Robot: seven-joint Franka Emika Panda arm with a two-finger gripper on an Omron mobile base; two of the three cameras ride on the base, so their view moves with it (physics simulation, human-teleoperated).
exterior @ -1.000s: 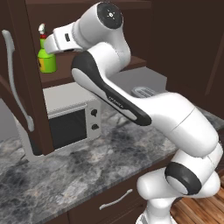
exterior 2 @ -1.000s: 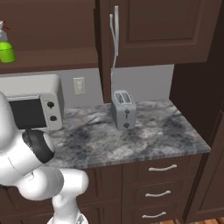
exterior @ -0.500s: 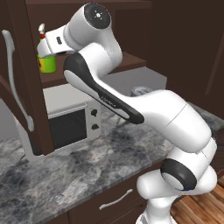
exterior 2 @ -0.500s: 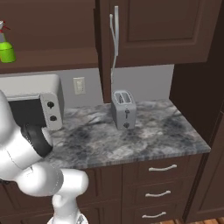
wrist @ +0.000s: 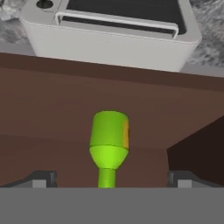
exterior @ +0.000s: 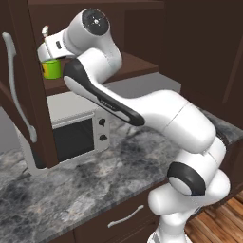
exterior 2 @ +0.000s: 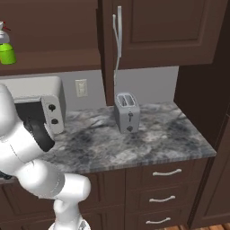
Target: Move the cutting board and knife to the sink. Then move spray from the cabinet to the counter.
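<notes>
Facing the spray [wrist: 109,139] from the side: in the hand view the left fingertip [wrist: 41,178] sits clear of the neck, bottle centred between, right fingertip [wrist: 183,178] equally clear, so the gripper [wrist: 112,181] is wide open, holding nothing. The spray [exterior: 51,69] stands upright on the cabinet [exterior: 28,85] shelf, long axis running across the gripper's approach line. Microwave [wrist: 111,30] and counter [exterior: 95,185] below. Judgement: move forward across that axis, then close on the neck.
</notes>
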